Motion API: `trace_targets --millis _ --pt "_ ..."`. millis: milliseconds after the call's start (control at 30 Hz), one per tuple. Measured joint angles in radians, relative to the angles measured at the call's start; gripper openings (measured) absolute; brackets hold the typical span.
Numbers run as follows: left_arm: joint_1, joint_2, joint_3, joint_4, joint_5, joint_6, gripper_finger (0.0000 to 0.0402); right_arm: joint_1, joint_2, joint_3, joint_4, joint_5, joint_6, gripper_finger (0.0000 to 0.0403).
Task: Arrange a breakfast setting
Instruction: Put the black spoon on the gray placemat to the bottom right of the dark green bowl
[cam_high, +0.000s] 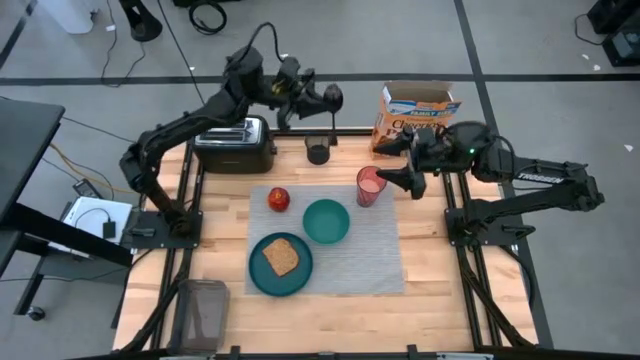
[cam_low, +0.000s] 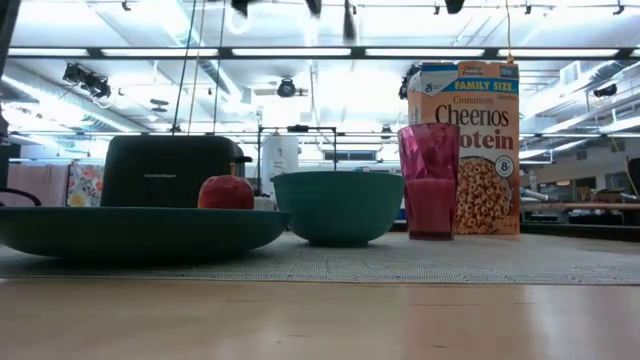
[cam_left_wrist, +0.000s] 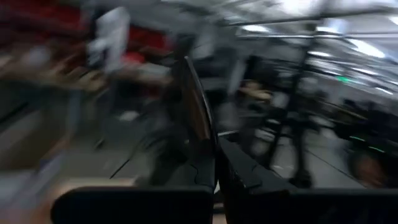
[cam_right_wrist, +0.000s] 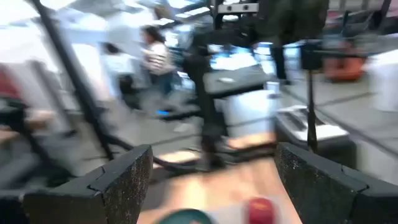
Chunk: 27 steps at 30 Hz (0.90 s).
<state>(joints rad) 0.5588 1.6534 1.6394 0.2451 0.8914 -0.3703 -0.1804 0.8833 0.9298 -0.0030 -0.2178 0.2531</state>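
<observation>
On the left side of the bench (cam_high: 230, 195), the black toaster (cam_high: 235, 143) stands off the placemat (cam_high: 375, 255), apart from the setting. The left tool (cam_high: 332, 98) is raised beyond the bench's far edge, just above the small black cup (cam_high: 317, 150); its own wrist view shows the two fingers (cam_left_wrist: 199, 134) pressed close together with a thin dark upright thing between them, but what that is cannot be told. No spoon shows anywhere on the bench, so the spoon may be the item in transit; that is a judgement only.

The placemat lies in the middle of the bench and carries the meal. The red apple (cam_high: 278, 199) sits at its far left corner, with the teal plate (cam_high: 281, 264) nearer the front edge and the toast slice (cam_high: 281, 257) resting flat on it. The teal bowl (cam_high: 326, 221) stands just beside the plate, toward the back. The layout reads as food grouped on the mat so that cutlery can go alongside.

Further right, the pink cup (cam_high: 370, 186) stands upright at the mat's far right corner. The right tool (cam_high: 403, 163) is just beside it, fingers (cam_right_wrist: 118, 180) spread wide and holding nothing, a pose that suggests the cup is already placed. Behind that tool the Cheerios box (cam_high: 410, 115) stands upright at the back edge. The left tool is well apart from the mat.
</observation>
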Motion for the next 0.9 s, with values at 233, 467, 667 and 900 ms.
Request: trace_targets --millis 233,467,667,900 --pt "-0.197 -0.019 0.0 0.251 0.079 0.047 0.0012 -0.06 0.0 0.0 0.026 -0.3 0.136 0.0341" --pt "-0.362 -0.018 0.0 0.258 0.033 0.457 0.0012 -0.034 0.015 0.0 -0.049 -0.379 0.287 0.033" --pt "-0.455 -0.018 0.0 0.228 0.029 0.731 0.0012 0.015 0.014 0.0 -0.056 -0.428 0.571 0.0325" --pt "-0.524 -0.018 0.0 0.13 0.029 0.93 0.0011 0.075 0.013 0.0 0.196 -0.426 1.003 0.0324"
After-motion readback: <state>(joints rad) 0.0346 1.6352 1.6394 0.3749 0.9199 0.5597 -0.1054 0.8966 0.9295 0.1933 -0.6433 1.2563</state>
